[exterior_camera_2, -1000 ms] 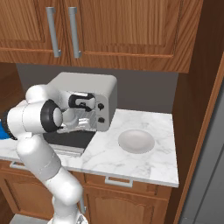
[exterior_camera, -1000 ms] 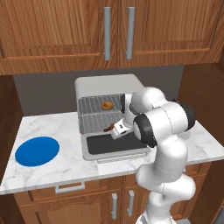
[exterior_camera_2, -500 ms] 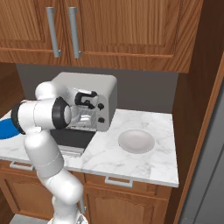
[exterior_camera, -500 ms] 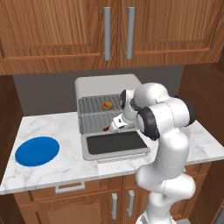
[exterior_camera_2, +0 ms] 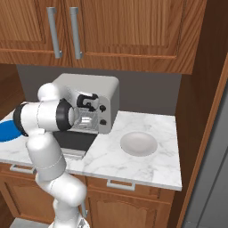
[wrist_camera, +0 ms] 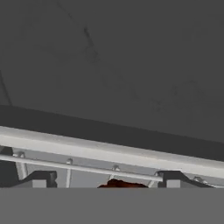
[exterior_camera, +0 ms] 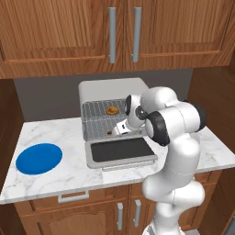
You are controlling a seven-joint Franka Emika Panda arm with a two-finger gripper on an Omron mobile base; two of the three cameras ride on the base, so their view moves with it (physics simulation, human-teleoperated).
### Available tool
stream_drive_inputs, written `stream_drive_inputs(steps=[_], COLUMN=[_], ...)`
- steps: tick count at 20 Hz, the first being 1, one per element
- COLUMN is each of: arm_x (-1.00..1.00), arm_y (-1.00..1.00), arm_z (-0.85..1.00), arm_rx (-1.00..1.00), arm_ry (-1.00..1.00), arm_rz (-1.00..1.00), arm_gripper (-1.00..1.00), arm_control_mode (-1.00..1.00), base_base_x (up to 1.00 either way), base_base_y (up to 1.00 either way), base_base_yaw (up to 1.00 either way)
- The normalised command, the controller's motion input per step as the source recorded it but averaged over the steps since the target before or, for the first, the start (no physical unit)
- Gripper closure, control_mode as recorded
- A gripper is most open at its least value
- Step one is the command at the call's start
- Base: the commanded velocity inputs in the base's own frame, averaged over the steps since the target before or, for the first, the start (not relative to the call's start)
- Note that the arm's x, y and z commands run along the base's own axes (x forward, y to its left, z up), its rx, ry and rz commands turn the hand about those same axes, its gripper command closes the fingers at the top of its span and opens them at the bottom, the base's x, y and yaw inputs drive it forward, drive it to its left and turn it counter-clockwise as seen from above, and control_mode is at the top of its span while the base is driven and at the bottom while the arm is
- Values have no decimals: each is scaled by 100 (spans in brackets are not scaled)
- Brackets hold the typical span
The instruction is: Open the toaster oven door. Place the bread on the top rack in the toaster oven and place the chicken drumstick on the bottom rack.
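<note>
The silver toaster oven (exterior_camera: 112, 87) stands at the back of the counter, and its door (exterior_camera: 121, 151) lies folded down flat in front. A round golden bread (exterior_camera: 111, 110) rests on the top rack (exterior_camera: 96, 112). My gripper (exterior_camera: 118, 130) reaches into the oven mouth at the level of the bottom rack (exterior_camera: 98, 131). The brown chicken drumstick (exterior_camera: 110, 133) sits at its tip. In the hand view the gripper (wrist_camera: 107, 180) is open, and the drumstick (wrist_camera: 121, 184) lies between the fingertips with a gap on each side, by a rack wire (wrist_camera: 87, 167).
A blue plate (exterior_camera: 39, 158) lies on the marble counter left of the oven. A white bowl (exterior_camera_2: 139, 143) sits to its right. The oven's two knobs (exterior_camera_2: 102, 107) face front. Wooden cabinets hang overhead, and a tall wooden panel closes the right side.
The hand has pushed from above the open door into the oven mouth at the lower rack, and the drumstick went with it. The fingers stand wider apart than before.
</note>
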Motion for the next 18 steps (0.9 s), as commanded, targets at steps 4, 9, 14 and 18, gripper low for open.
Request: stream_drive_inputs(steps=[4,9,14,18], arm_x=[54,48,-40,-99], arm_y=[31,25,18,4], arm_z=[0,13,70,99], arm_rx=[-12,-11,-1,0], arm_ry=[-8,-6,2,13], arm_rz=[-5,-5,-5,-8], arm_gripper=[-100,-100,-100,-100], arm_control_mode=[-100,-100,-100,-100], base_base_x=[0,0,0,0], base_base_y=[0,0,0,0], base_base_yaw=[0,0,0,0])
